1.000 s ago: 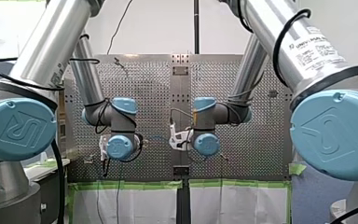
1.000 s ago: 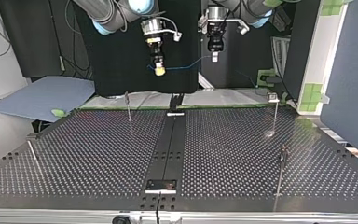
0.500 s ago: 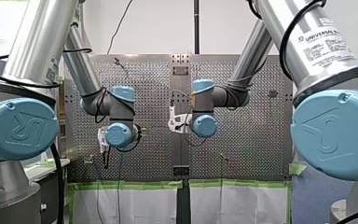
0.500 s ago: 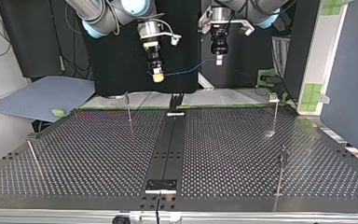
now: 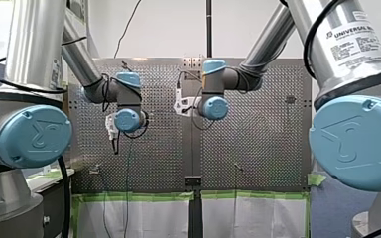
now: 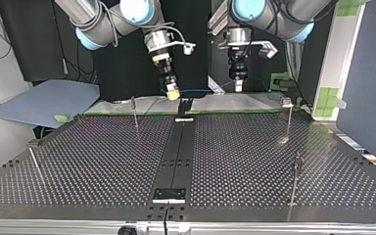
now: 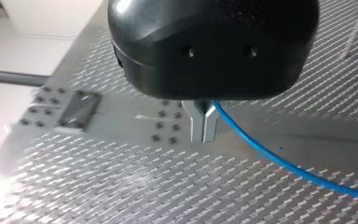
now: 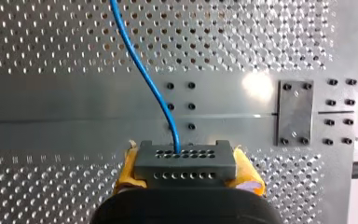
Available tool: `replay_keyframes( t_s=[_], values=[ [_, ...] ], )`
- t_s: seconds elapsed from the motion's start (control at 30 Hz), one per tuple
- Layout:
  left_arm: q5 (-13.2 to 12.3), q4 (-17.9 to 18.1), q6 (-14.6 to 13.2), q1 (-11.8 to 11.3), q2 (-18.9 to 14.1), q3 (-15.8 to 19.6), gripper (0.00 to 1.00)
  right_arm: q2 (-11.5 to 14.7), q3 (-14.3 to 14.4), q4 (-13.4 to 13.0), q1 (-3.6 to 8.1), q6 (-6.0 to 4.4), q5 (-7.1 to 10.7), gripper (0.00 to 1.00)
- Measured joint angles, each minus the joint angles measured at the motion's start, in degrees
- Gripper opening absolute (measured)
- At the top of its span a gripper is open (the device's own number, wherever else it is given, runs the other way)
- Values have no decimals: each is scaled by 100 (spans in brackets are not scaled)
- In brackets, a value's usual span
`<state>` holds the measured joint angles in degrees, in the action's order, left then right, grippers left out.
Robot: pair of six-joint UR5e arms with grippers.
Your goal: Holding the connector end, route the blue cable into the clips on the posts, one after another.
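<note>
In the right wrist view my right gripper point(image 8: 185, 156) is shut on a dark grey connector block point(image 8: 185, 164), yellow pads point(image 8: 125, 167) on either side. The blue cable point(image 8: 140, 60) leaves the block and runs ahead over the perforated table. My left gripper point(image 7: 204, 136) has its metal fingers shut on the blue cable point(image 7: 279, 161), which trails off beside it. In the top view my right gripper point(image 6: 173, 93) and my left gripper point(image 6: 238, 86) hang over the table's far edge, the cable point(image 6: 198, 90) stretched nearly level between them. Thin posts point(image 6: 134, 111) point(image 6: 290, 116) stand below them, apart from the cable.
Two more posts rise nearer the camera in the top view, one point(image 6: 296, 178) at the right and one point(image 6: 34, 164) leaning at the left. A dark centre rail point(image 6: 178, 147) with a small plate point(image 6: 169, 194) runs down the table. A blue-grey sheet point(image 6: 44, 100) lies beyond the left corner.
Both grippers have come down toward the table's far edge in the top view and spread slightly apart. The cable between them has straightened and come down with them.
</note>
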<state>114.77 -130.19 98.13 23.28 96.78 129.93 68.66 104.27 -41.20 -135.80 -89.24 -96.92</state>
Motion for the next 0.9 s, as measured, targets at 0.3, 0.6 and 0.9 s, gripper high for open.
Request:
replay_keyframes(
  t_s=[0.3,0.6,0.9],
  values=[
    [58,-470,243,-287,-468,-467,0,-28,-522,518,6,-156,92,0],
    [92,-978,237,-403,-977,-939,0,-40,-992,828,12,-211,191,0],
    [95,-1483,294,-528,-1468,-1132,0,-223,-1432,989,4,-320,362,0]
  ],
)
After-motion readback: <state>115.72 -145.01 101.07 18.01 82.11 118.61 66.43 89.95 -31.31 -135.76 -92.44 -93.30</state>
